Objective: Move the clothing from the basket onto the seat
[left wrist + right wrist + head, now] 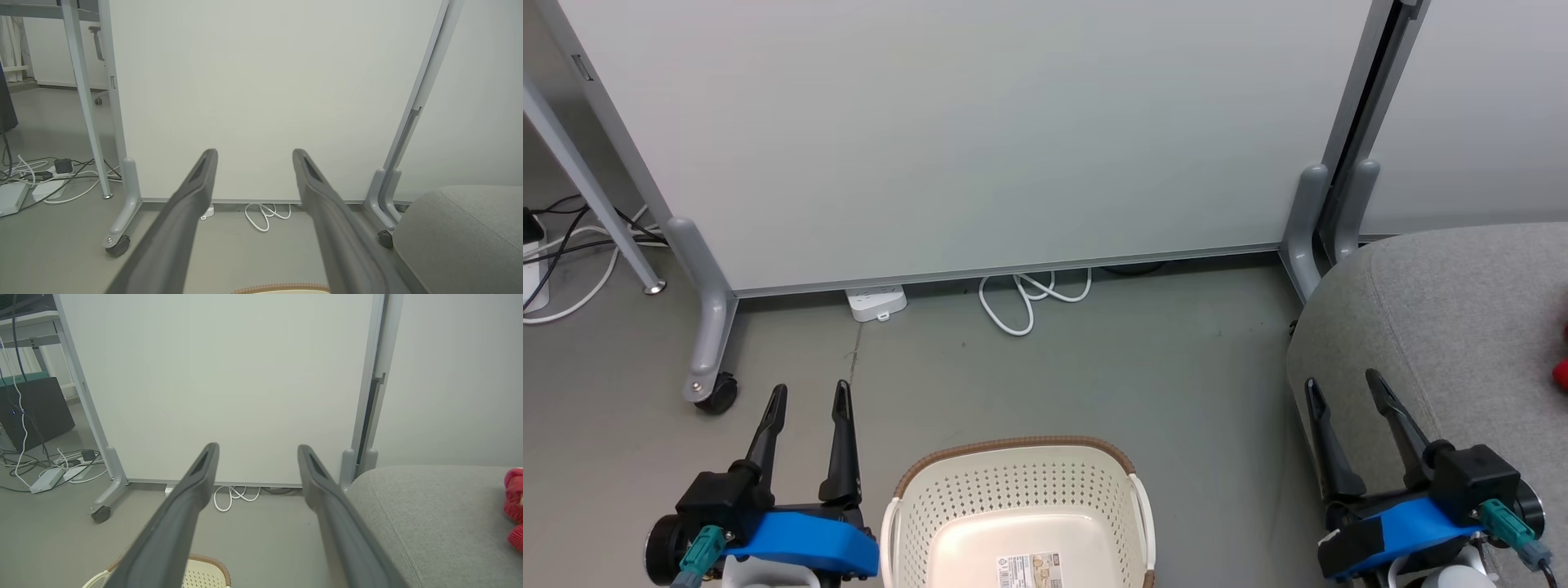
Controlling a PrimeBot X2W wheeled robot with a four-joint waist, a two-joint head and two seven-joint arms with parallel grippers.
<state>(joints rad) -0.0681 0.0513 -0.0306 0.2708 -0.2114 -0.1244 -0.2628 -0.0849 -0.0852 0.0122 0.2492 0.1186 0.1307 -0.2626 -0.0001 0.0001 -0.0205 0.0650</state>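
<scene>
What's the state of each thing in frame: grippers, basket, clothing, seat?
left gripper: open, holding nothing, beside the basket.
right gripper: open, holding nothing, at the seat's near edge.
basket: upright on the floor, no clothing in the part shown.
clothing: lying on the seat, mostly cut off by the picture's edge.
seat: bears the clothing toward the robot's right.

A pale partition panel [980,139] stood on grey wheeled feet [711,343] over a grey floor [1160,367]. A white power strip [876,302] and coiled cable [1029,298] lay under its bottom edge.
</scene>
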